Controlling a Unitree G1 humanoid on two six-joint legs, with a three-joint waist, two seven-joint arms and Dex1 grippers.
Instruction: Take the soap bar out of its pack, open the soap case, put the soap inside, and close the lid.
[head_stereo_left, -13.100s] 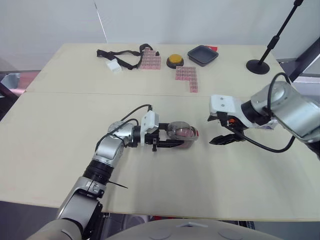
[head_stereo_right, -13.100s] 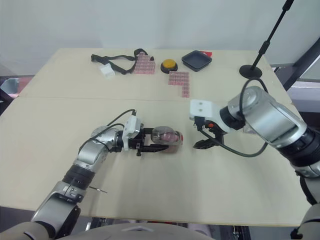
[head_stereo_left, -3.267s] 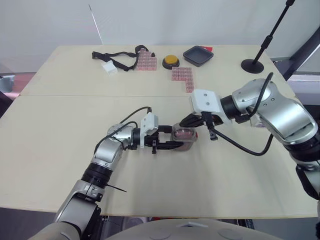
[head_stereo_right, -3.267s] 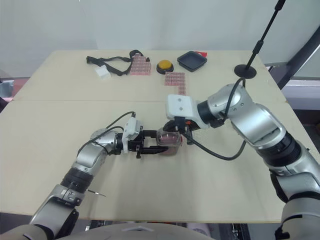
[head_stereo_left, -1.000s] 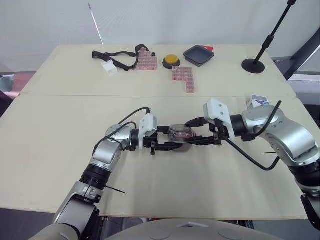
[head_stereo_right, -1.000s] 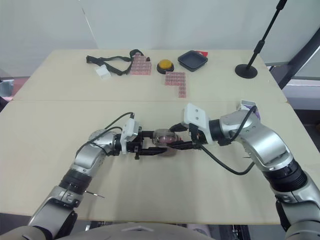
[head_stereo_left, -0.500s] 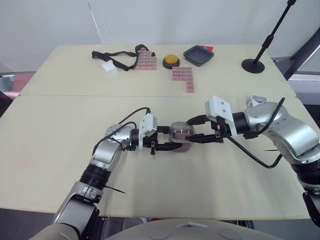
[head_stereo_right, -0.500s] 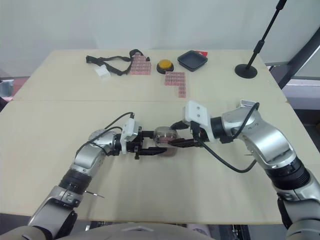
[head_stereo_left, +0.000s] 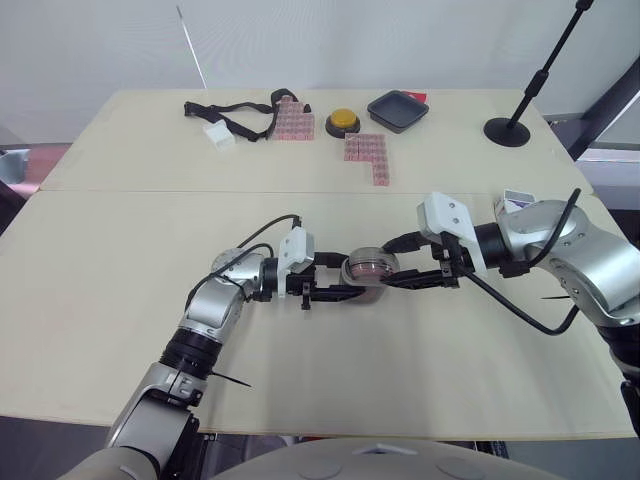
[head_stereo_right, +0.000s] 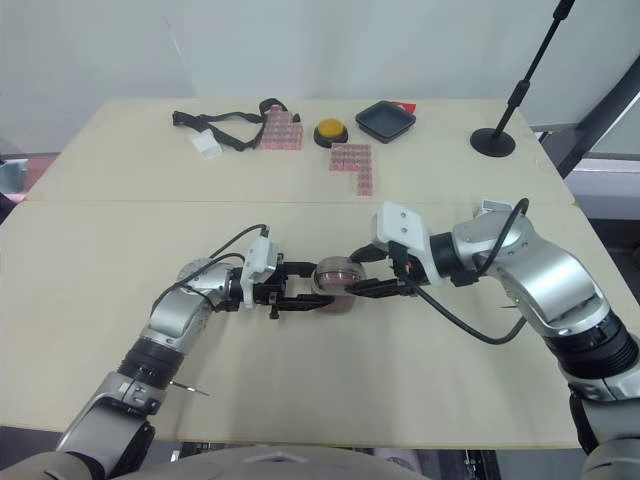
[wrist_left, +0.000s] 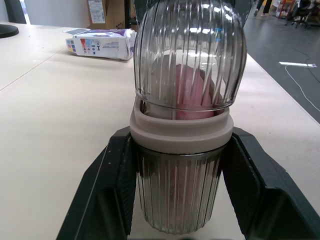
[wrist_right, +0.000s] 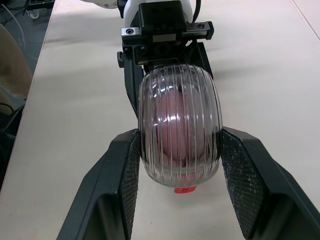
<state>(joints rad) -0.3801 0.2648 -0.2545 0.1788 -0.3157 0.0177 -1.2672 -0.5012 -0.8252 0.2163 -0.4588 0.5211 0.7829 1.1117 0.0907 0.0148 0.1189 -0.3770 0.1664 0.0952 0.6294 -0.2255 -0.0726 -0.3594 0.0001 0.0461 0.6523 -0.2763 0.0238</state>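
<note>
On the pale wooden table, the left gripper clamps the lower half of the clear ribbed plastic soap case. The pink soap bar inside shows only blurred through the ribs. The right gripper squeezes the domed lid; whether it sits fully home is unclear. The white printed soap pack lies half hidden behind the right forearm.

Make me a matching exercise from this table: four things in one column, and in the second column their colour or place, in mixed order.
1. soap case
2. button
3. tray
4. soap pack

a. black, far side of the table
b. white, near the right table edge
c. yellow, beside pink blocks
d. clear, pink soap inside

Pairs: 1-d, 2-c, 3-a, 4-b.
</note>
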